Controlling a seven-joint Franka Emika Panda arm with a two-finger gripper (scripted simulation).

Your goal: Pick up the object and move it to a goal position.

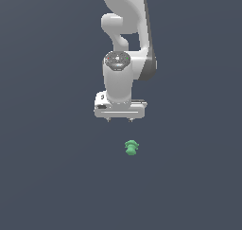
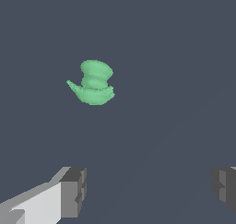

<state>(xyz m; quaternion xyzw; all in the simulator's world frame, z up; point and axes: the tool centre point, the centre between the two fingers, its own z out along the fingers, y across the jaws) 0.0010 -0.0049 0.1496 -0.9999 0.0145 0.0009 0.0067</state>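
Note:
The object (image 1: 132,147) is a tiny bright green lumpy item lying on the dark grey floor, below the arm in the exterior view. It also shows in the wrist view (image 2: 94,82), with a ridged body and a small spout-like point. My white gripper (image 1: 119,120) hangs above and slightly toward the exterior view's left of the object, clearly apart from it. The jaws stand wide open and hold nothing. In the wrist view the gripper (image 2: 147,191) shows two grey fingertips (image 2: 73,191) spread far apart, with the object outside the gap between them.
The white arm (image 1: 125,30) rises behind the gripper toward the top of the exterior view. A plain dark grey surface (image 1: 47,177) surrounds the object on all sides. No goal marker shows.

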